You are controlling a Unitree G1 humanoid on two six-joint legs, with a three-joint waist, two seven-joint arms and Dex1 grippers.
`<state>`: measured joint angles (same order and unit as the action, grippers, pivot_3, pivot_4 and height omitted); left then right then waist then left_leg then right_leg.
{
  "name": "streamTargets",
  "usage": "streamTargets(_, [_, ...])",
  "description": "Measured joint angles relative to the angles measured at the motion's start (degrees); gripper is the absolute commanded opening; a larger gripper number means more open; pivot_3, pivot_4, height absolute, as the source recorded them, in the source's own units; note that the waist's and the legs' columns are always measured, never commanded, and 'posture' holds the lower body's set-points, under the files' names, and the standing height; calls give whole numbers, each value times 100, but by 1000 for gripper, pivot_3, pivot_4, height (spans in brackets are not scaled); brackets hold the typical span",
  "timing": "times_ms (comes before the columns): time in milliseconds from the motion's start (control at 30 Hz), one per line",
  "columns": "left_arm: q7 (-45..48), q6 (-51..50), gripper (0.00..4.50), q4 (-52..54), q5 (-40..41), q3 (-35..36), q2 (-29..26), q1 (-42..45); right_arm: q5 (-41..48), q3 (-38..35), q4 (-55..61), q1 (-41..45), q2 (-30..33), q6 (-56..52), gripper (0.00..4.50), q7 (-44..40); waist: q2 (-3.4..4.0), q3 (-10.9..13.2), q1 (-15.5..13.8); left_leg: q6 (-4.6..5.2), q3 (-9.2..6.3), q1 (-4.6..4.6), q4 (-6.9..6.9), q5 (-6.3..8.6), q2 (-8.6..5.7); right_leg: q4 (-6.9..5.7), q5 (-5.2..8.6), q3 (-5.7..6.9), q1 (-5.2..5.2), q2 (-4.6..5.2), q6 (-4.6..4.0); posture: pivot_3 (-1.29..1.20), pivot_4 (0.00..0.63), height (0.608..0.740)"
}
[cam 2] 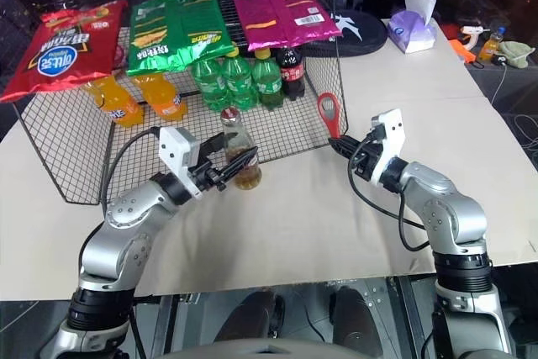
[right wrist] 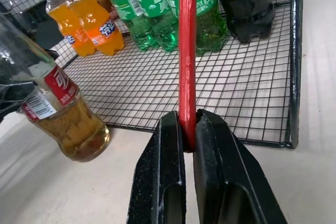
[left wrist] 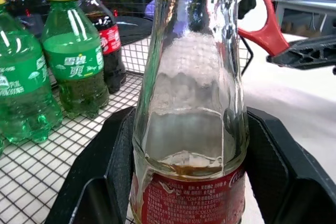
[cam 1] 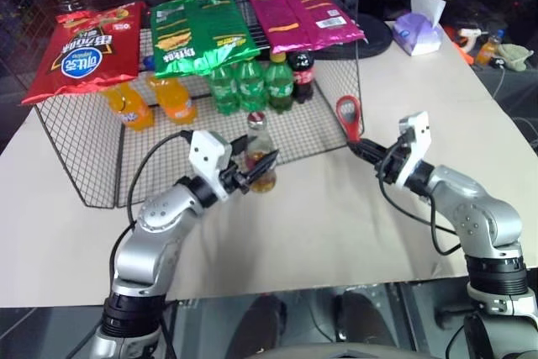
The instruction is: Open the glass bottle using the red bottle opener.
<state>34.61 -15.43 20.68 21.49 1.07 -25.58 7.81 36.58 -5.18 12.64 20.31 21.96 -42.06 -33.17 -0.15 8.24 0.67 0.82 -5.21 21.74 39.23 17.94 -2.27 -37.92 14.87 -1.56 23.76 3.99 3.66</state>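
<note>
Looking down over both arms, I see the glass bottle [cam 1: 261, 157] standing upright on the worktop [cam 1: 336, 216], just in front of the open side of the wire rack [cam 1: 76, 157]. My left claw [cam 1: 256, 170] has its two black fingers on either side of the bottle's lower body; from the left wrist camera the bottle [left wrist: 189, 129] fills the gap between the pads [left wrist: 113, 166], pressed close on both sides, so I read it as gripping the bottle. Its red cap is on, and amber liquid sits low inside, with the red label around the middle.

My right claw [cam 1: 363, 147] is pressed together on the narrow handle of the red bottle opener [cam 1: 349, 115]. The opener stands up from the fingers with its ring-shaped head at the top, close to the rack's front corner post. In the right wrist view the handle [right wrist: 187, 51] rises straight from between the two fingers [right wrist: 163, 182], pinched tight. The opener and the bottle are apart, with bare worktop between them.

Inside the rack stand orange soda bottles [cam 1: 151, 102], green plastic bottles [cam 1: 248, 81] and a dark cola bottle [cam 1: 302, 76]. On the rack's top lie a red snack bag [cam 1: 84, 52], a green one [cam 1: 197, 31] and a magenta one [cam 1: 303, 14]. A tissue box [cam 1: 418, 33] sits at the far right of the worktop.
</note>
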Motion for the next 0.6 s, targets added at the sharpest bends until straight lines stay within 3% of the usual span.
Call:
streamTargets(167, [12, 171, 2337, -3, -2, 25, 93, -143, -10, -1, 0, 0, -3, 6, 0, 2, 0, 0, -3, 0, 0, 1, 0, 0, 0, 1, 0, 0, 0, 2, 0, 0, 150, 740])
streamTargets(233, [16, 199, 3337, -3, 19, 58, 147, -187, -14, -1, 0, -1, -3, 21, 0, 2, 0, 0, -3, 0, 0, 1, 0, 0, 0, 1, 0, 0, 0, 2, 0, 0, 150, 740])
streamTargets(333, [79, 202, 4458, -39, 48, 11, 210, -267, -19, -1, -11, 0, -4, 39, 0, 2, 0, 0, 3, 0, 1, 1, 0, 0, 0, 1, 0, -1, 0, 1, 0, 0, 150, 740])
streamTargets(600, [76, 203, 4458, -99, 224, 77, 332, -363, -68, 1, -20, 0, -30, 103, 0, -5, 0, 0, 10, 0, 2, 0, 0, 0, 2, -1, 0, -2, 1, -1, 0, 0, 150, 740])
